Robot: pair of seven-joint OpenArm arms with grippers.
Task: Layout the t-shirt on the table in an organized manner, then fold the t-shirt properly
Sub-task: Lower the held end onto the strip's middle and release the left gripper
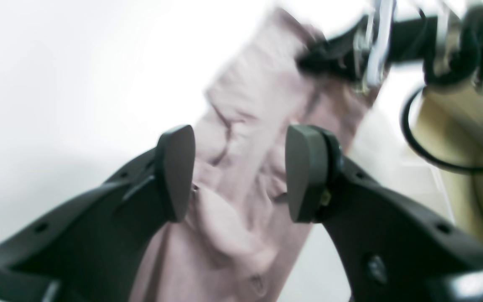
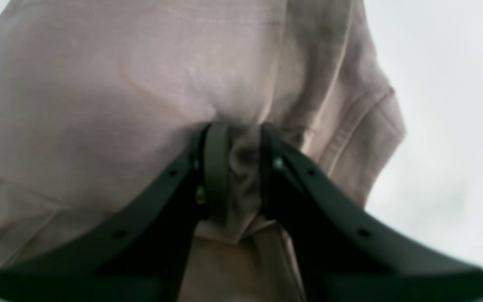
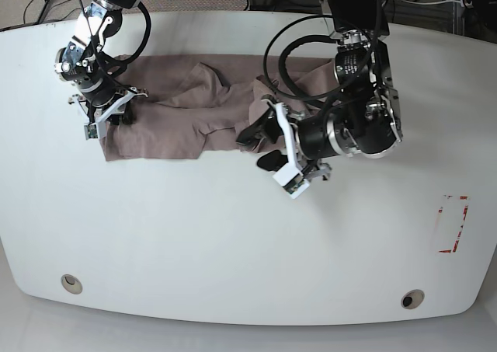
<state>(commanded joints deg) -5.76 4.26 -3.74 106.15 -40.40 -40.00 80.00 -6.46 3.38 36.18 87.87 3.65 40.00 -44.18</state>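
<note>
On glossy white table (image 3: 233,243): t-shirt (image 3: 178,119) crumpled; right pincer (image 2: 238,167) pinching it, left pincer (image 1: 240,172) spread.

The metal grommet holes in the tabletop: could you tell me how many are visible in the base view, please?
2. One grommet hole sits near the table's front-left corner, the other near its front-right corner. The arms could be hiding more.

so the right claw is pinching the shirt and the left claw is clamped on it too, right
Not quite. The right claw is pinching the shirt, as the right wrist view shows. But the left claw is open: the left wrist view shows its fingers spread wide apart with the shirt lying between them, not clamped.
</note>
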